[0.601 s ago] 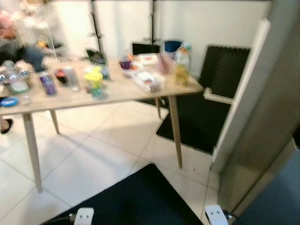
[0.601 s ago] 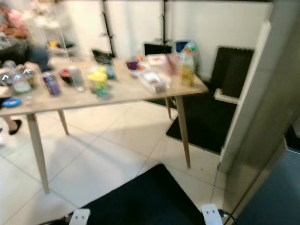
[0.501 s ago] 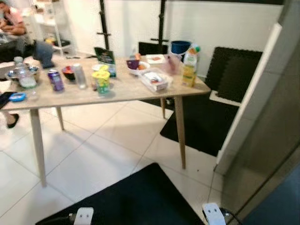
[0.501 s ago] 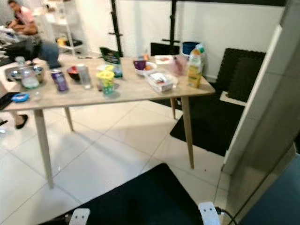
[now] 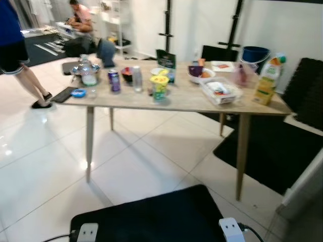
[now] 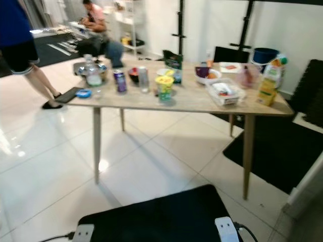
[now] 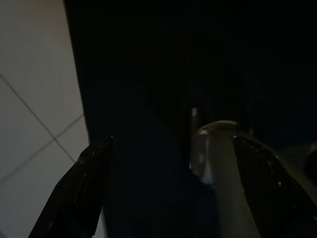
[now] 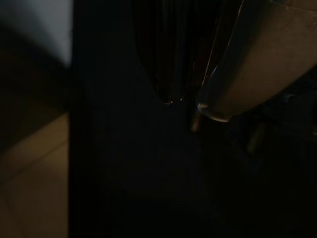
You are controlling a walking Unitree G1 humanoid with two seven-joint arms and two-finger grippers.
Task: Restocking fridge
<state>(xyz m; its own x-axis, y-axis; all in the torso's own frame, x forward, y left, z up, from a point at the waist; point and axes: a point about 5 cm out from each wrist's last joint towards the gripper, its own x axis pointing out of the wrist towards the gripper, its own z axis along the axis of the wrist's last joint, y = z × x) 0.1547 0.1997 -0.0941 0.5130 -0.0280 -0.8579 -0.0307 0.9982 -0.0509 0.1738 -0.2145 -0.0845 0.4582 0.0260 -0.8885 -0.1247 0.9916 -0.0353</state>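
A light wooden table [image 5: 181, 102] stands ahead on the white tiles, loaded with groceries: a juice carton [image 5: 266, 80] near its right end, a clear food tray [image 5: 220, 91], a purple can [image 5: 114, 80] and a yellow cup [image 5: 159, 86]. The left gripper [image 7: 171, 183] hangs idle in shade with fingers spread apart; whether the right gripper [image 8: 168, 94] is open I cannot tell

A person in a blue top and black shorts [image 5: 12, 45] stands on the white tiled floor [image 5: 45, 151] beyond the worktop's far left end. Another person [image 6: 93, 20] sits farther back, bent over, beside a white shelf unit [image 5: 113, 20]. Two black stands [image 5: 166, 25] rise against the white wall. Black mats [image 5: 282, 146] lie on the floor to the right, and a blue bucket [image 5: 254, 53] sits behind.
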